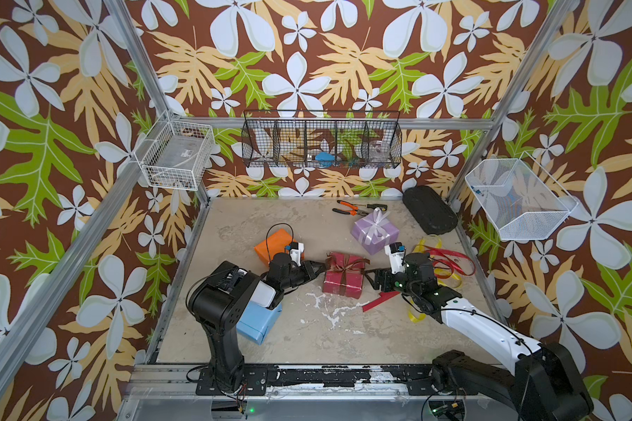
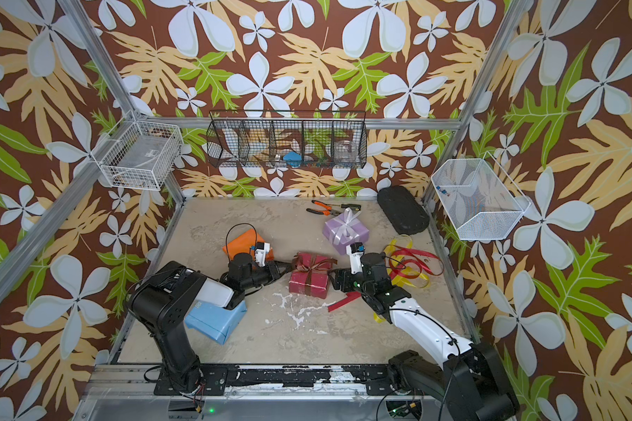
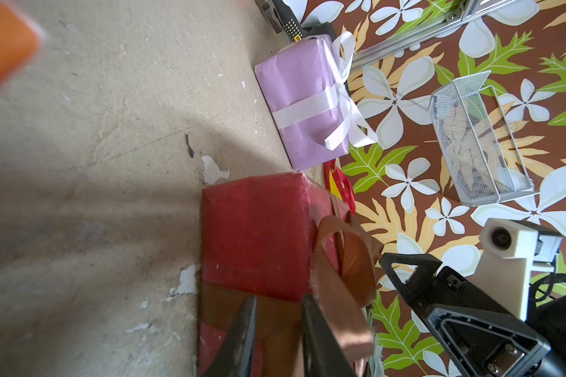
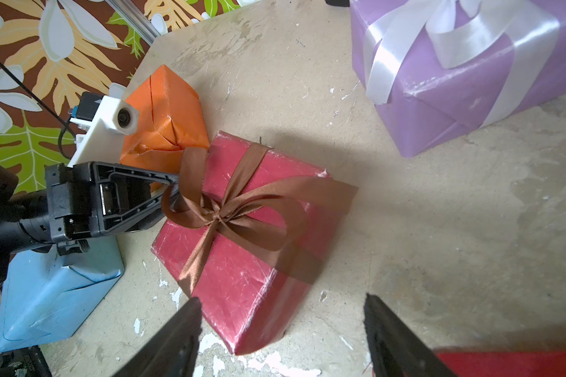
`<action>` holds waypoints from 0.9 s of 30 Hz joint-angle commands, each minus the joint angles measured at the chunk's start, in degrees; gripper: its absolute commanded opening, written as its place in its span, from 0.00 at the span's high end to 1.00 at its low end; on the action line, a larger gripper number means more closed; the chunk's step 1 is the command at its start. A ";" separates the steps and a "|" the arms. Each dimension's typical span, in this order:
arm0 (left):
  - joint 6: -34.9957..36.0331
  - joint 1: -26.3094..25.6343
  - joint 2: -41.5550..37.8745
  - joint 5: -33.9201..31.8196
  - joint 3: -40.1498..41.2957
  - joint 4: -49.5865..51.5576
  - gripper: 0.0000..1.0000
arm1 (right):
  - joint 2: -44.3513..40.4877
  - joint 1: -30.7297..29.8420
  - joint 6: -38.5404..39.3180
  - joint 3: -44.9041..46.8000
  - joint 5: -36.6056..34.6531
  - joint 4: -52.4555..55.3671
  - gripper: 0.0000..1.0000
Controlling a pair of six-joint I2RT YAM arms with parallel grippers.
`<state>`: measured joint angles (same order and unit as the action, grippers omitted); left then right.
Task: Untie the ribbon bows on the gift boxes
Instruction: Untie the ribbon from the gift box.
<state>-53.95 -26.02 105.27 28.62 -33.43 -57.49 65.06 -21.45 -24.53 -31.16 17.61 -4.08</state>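
You're about halfway. The orange box (image 1: 270, 243) at 10 o'clock and the blue box (image 1: 257, 323) at 8 are bare, and the yellow ribbon (image 1: 429, 242) and red ribbon (image 1: 455, 259) lie loose at 3. Two bows are left. The brown bow (image 4: 223, 212) sits glossy and full-looped on the red box (image 1: 343, 282) at table centre. The white bow (image 1: 378, 218) tops the lilac box (image 1: 374, 235) at 1. Your left gripper (image 3: 279, 299) has narrowed at the brown bow's 9 o'clock loop, but whether it's pinched is unclear. Your right gripper (image 4: 281, 302) gapes empty at 3.
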 commanded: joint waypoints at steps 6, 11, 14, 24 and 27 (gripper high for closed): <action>0.08 0.09 0.55 1.46 -0.85 -2.36 0.87 | 0.33 -0.04 0.85 -0.97 -0.64 0.30 0.21; 0.00 0.09 0.81 1.63 -1.46 -2.01 0.63 | 1.02 0.00 0.98 -1.66 -0.66 0.38 0.21; -0.27 0.11 0.90 1.88 -1.55 -1.93 0.49 | 1.22 -0.01 1.07 -1.71 -0.76 0.30 0.21; 0.92 0.12 2.43 1.81 -2.81 0.10 0.39 | 1.30 -0.01 0.81 -1.36 -0.87 0.03 0.21; 0.82 0.10 2.74 1.57 -4.30 0.10 0.41 | 0.65 -0.01 0.78 -1.04 -0.97 0.21 0.21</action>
<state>-53.87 -26.02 107.81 30.02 -36.73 -57.17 66.17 -21.47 -23.92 -32.32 17.37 -3.79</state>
